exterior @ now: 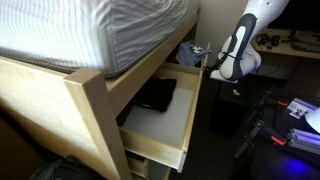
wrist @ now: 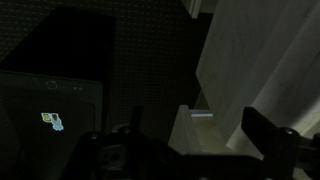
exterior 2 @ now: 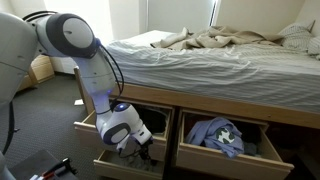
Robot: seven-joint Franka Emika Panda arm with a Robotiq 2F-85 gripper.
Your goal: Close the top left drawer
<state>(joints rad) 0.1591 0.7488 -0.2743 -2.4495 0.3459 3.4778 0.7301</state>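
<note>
Now we see our claw point(wrist: 195, 145) with its jaws spread apart, holding nothing; the top left drawer point(exterior: 168, 125) stands pulled out, its pale wooden front just ahead of the claw.

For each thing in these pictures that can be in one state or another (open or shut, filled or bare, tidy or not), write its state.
top left drawer: pulled open, with a dark flat item lying inside.
neighbouring drawer: open, holding blue clothes.
end effector: open, holding nothing, by the top left drawer's front.
bedding: rumpled, unmade.
</note>
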